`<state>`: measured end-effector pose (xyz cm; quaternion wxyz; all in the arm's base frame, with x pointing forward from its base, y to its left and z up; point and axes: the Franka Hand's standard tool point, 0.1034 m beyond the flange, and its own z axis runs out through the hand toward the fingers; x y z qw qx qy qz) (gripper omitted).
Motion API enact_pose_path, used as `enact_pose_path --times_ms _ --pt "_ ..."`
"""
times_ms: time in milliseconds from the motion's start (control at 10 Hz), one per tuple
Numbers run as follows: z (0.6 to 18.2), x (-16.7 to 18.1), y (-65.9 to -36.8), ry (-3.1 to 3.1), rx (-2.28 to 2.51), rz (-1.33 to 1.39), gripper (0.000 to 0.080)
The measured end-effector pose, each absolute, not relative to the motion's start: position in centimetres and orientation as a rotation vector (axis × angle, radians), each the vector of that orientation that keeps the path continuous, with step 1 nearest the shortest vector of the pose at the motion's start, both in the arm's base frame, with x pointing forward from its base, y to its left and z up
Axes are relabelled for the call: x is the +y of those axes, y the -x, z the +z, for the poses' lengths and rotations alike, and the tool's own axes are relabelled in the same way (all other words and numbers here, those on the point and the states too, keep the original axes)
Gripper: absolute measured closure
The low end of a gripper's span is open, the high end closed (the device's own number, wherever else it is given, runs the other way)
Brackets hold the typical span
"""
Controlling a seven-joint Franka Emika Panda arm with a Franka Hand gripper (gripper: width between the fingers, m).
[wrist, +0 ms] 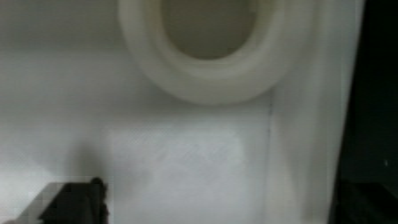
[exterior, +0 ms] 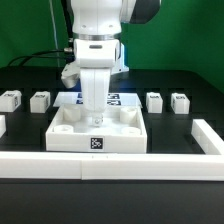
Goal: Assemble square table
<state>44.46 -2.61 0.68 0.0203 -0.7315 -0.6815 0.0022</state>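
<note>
The square table's white tabletop plate (exterior: 70, 133) lies flat in the middle of the exterior view, with a black-and-white tag (exterior: 97, 144) on its front wall. My gripper (exterior: 95, 117) reaches straight down astride the plate's back wall and stands open. In the wrist view the plate's white surface (wrist: 178, 140) fills the frame, with a round corner socket (wrist: 210, 40). One dark finger (wrist: 75, 202) shows at the corner, and my gripper (wrist: 228, 206) holds nothing. Short white legs stand in a row: two at the exterior view's left (exterior: 10, 99) (exterior: 40, 100) and two at its right (exterior: 154, 100) (exterior: 179, 101).
A long white rail (exterior: 110, 166) runs along the front and turns back at the exterior view's right (exterior: 208, 138). The marker board (exterior: 120, 98) lies behind the plate, partly hidden by the arm. The table surface is black.
</note>
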Motion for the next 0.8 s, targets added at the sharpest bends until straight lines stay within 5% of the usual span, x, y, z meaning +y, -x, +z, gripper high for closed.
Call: enact_pose_path --times_ms 200,300,400,600,800 --pt "0.68 -2.72 -44.45 2.271 -2.112 0.009 0.0176" --pt "0.67 -2.72 -44.44 2.271 -2.111 0.009 0.0347" --pt "0.66 -2.73 -44.44 2.271 -2.111 0.009 0.0347" --pt "0.66 -2.74 -44.44 2.271 -2.111 0.01 0.0697" --pt "0.75 -2.73 -44.64 2.275 -2.115 -0.001 0.0746"
